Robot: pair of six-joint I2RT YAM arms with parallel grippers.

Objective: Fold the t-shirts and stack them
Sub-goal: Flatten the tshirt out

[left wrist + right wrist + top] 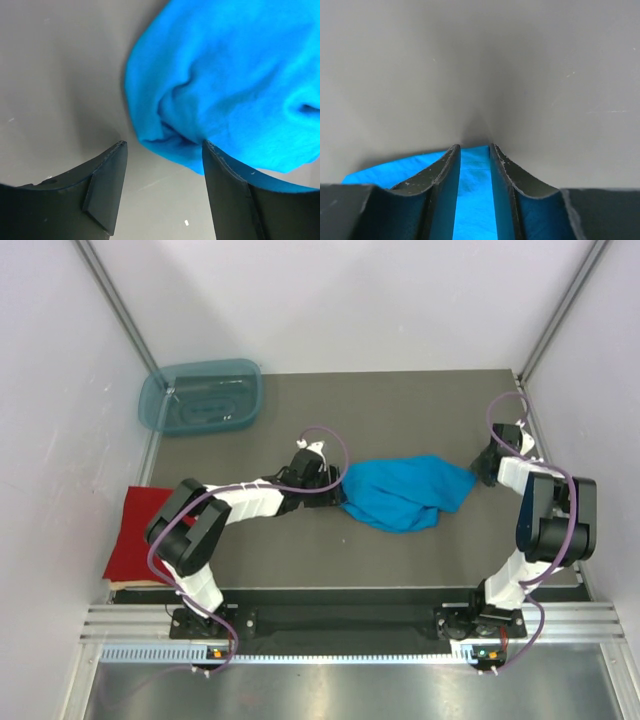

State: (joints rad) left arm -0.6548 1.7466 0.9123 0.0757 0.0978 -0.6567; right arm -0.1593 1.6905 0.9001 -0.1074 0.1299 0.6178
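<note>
The turquoise t-shirt (405, 492) lies crumpled in a heap at the middle of the grey table (400, 410). My left gripper (335, 485) is open at the heap's left edge. In the left wrist view the cloth (225, 75) bulges just past my left gripper (164, 144), and its right finger (225, 185) touches the hem. My right gripper (483, 472) sits at the heap's right tip. In the right wrist view the jaws of my right gripper (474, 147) stand close together with blue cloth (475, 200) lying between them. The red t-shirt (140, 530) lies folded flat at the table's left edge.
A translucent blue-green tub (200, 397) stands at the back left corner. White walls with metal posts close in the table on three sides. Bare table surface runs behind and in front of the heap.
</note>
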